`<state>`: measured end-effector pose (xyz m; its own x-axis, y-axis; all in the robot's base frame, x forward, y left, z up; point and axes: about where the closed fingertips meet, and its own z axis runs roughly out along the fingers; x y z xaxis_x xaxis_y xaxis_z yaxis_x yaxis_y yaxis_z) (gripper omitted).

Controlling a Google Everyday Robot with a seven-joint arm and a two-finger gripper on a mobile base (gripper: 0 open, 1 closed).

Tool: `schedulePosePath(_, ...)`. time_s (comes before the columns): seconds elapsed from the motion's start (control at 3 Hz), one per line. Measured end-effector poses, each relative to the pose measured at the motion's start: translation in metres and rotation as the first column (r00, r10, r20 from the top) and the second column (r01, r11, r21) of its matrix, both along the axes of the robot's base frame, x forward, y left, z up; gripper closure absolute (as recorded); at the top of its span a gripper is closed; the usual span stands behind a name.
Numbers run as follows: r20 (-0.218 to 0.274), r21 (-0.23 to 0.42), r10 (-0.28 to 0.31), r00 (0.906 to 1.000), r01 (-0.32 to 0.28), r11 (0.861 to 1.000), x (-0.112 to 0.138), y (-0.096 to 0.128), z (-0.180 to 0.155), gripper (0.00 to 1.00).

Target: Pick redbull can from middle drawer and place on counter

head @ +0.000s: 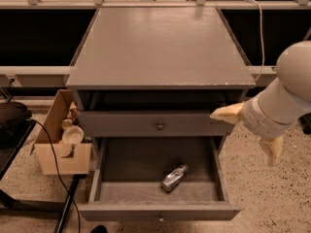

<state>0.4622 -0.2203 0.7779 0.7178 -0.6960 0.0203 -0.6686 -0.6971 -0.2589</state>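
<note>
The redbull can (174, 177) is a small silvery can lying on its side on the floor of the open middle drawer (108, 165), right of centre and near the front. The grey counter (158, 45) is the flat cabinet top above. My gripper (242, 139) is at the right of the cabinet, level with the shut drawer front that has a round knob (159, 125). It is open and empty: one pale finger (226, 113) points left at the cabinet's right edge, the other (272, 150) points down. It is above and to the right of the can, apart from it.
A cardboard box (60, 147) holding a pale round cup (72, 134) stands on the floor left of the cabinet. A black cable (51, 149) runs past it. A dark object (12, 120) sits at the far left. Speckled floor lies to the right.
</note>
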Motion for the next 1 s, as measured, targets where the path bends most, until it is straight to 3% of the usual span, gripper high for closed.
schedulePosePath(0.67, 0.019, 0.053, 0.067, 0.9976, -0.068, 0.996, 0.012, 0.025, -0.057, 0.00)
schedulePosePath(1.0, 0.071, 0.043, 0.043, 0.9965, -0.046, 0.998, 0.039, 0.046, -0.122, 0.00)
